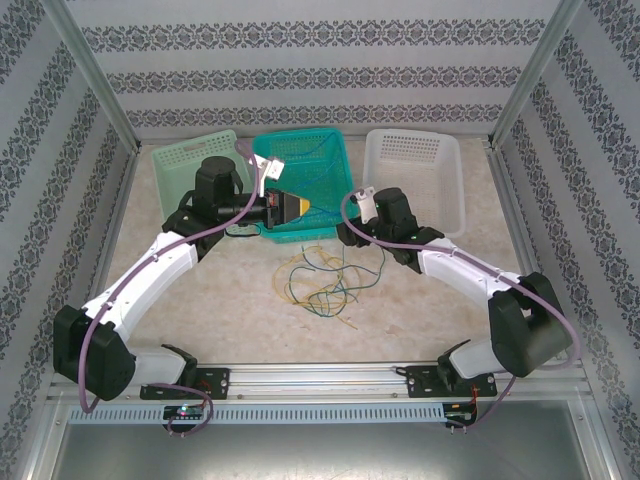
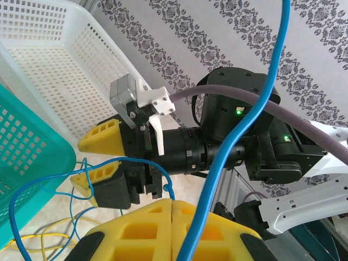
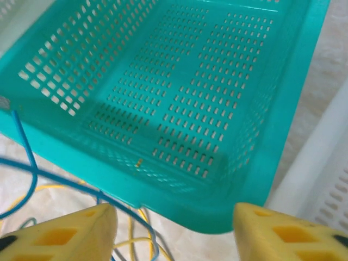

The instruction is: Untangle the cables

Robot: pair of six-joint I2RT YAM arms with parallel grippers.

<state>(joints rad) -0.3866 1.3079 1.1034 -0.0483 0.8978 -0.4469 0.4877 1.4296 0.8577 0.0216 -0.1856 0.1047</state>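
Observation:
The cables (image 1: pixel 318 282), thin yellow, blue and dark green strands, lie in a loose tangle on the table in front of the teal basket (image 1: pixel 315 165). My left gripper (image 1: pixel 298 207) hovers over that basket's front edge. Its yellow fingers (image 2: pixel 136 234) are pressed together on the blue cable (image 2: pixel 255 109), which loops up past the camera. My right gripper (image 1: pixel 343 232) is just right of it, also seen in the left wrist view (image 2: pixel 89 160), open and holding nothing. Between its fingers (image 3: pixel 65 234) I see the basket's near corner (image 3: pixel 179 98), with the blue strand (image 3: pixel 54 176) and the yellow strands (image 3: pixel 130 239) below.
A pale green basket (image 1: pixel 185 165) stands at the back left and a white basket (image 1: pixel 415 165) at the back right, flanking the teal one. The white basket's wall (image 3: pixel 321 179) is close on the right gripper's right. Patterned walls enclose the table.

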